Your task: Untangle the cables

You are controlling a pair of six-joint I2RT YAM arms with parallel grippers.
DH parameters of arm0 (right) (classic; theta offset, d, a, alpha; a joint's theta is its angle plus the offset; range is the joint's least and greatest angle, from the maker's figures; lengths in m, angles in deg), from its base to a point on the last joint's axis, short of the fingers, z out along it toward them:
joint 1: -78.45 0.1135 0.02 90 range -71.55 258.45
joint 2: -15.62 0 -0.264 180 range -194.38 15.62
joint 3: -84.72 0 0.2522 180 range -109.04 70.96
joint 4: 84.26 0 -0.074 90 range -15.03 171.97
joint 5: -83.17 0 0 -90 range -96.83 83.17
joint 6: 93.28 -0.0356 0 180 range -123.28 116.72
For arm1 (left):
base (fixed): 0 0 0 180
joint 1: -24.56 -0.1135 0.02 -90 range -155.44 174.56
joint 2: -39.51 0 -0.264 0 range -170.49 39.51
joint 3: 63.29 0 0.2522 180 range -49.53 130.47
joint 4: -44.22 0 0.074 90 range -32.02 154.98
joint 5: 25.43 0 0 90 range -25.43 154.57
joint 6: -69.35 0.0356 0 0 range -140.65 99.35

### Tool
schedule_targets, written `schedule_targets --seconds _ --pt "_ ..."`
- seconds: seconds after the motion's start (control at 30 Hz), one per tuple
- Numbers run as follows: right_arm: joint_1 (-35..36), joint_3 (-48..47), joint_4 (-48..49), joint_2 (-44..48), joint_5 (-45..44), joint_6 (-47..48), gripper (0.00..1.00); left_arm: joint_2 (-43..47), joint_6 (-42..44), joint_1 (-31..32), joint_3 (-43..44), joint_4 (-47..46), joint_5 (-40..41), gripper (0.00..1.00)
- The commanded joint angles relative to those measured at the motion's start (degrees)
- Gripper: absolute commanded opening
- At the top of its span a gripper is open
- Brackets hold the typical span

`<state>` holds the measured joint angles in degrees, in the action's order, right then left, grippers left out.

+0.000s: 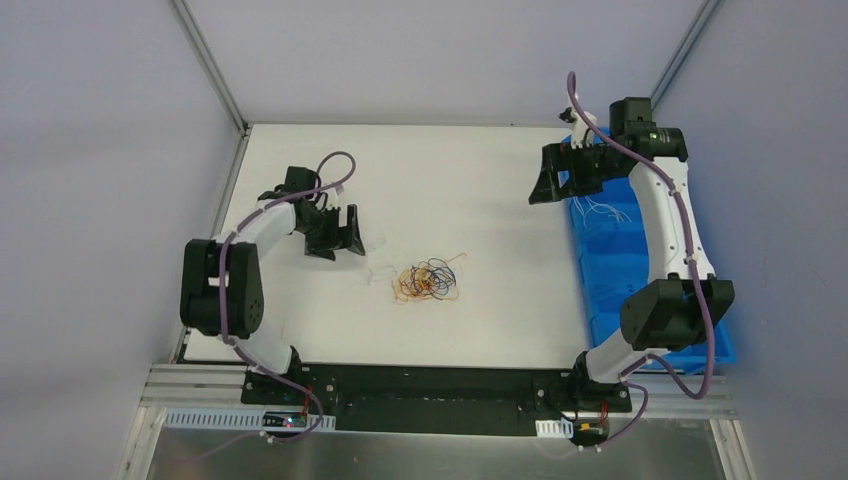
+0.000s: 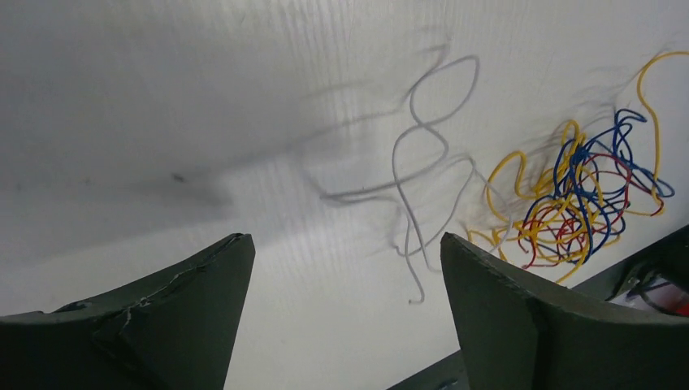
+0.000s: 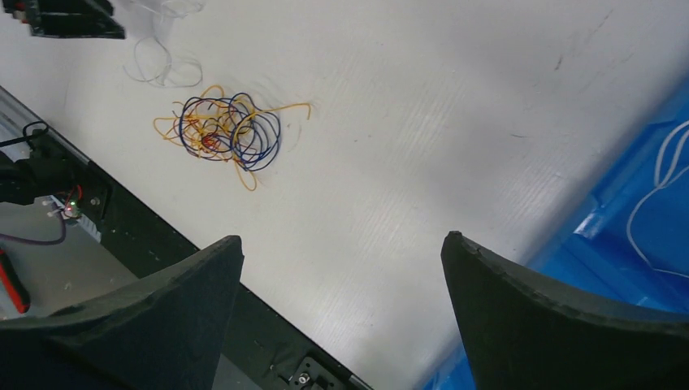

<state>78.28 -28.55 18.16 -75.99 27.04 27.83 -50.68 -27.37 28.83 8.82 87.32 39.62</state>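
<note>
A small tangled clump of thin cables (image 1: 427, 281), yellow-orange, blue, red and dark, lies mid-table; it also shows in the left wrist view (image 2: 581, 199) and the right wrist view (image 3: 223, 130). A loose white cable (image 2: 422, 175) curls on the table just left of the clump (image 1: 378, 272). My left gripper (image 1: 340, 238) is open and empty, low over the table left of the white cable. My right gripper (image 1: 552, 180) is open and empty, raised at the far right beside the blue bin.
A blue bin (image 1: 640, 270) stands along the table's right edge, with white cables (image 1: 605, 210) lying in it, also seen in the right wrist view (image 3: 662, 195). A black rail (image 1: 430, 385) runs along the near edge by the arm bases.
</note>
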Motion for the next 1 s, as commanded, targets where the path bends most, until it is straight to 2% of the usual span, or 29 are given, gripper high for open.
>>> schedule_targets --seconds 0.0,0.1,0.23,0.4,0.53,0.67,0.8,0.97 --pt "2.0 0.1 -0.4 3.0 -0.2 -5.4 0.96 -7.9 -2.7 0.8 3.2 -6.7 -10.0 0.83" --pt "3.1 0.3 0.3 3.6 -0.8 -7.0 0.96 -11.9 -2.3 3.1 3.9 -7.5 -12.7 0.68" --pt "3.8 4.2 6.0 7.2 2.2 -11.8 0.96 -14.7 -2.7 6.0 4.4 -7.6 -15.6 0.34" --pt "8.0 8.8 13.3 11.1 4.3 -13.3 0.96 -9.9 -4.1 6.0 8.2 -7.3 -19.3 0.02" --pt "11.2 11.9 21.9 11.6 7.0 -19.6 0.97 -2.5 -5.8 6.2 14.3 -8.5 -23.0 0.00" --pt "15.6 15.1 35.8 11.8 8.3 -25.7 0.99 1.4 -5.8 7.4 21.6 -9.4 -25.7 0.00" --pt "20.7 12.3 42.5 9.5 9.3 -28.9 0.99 0.6 -9.8 9.5 30.3 -10.6 -28.1 0.00" --pt "27.0 7.4 46.5 6.7 6.5 -27.0 0.99 -2.4 -13.8 13.5 38.8 -12.7 -30.5 0.00"
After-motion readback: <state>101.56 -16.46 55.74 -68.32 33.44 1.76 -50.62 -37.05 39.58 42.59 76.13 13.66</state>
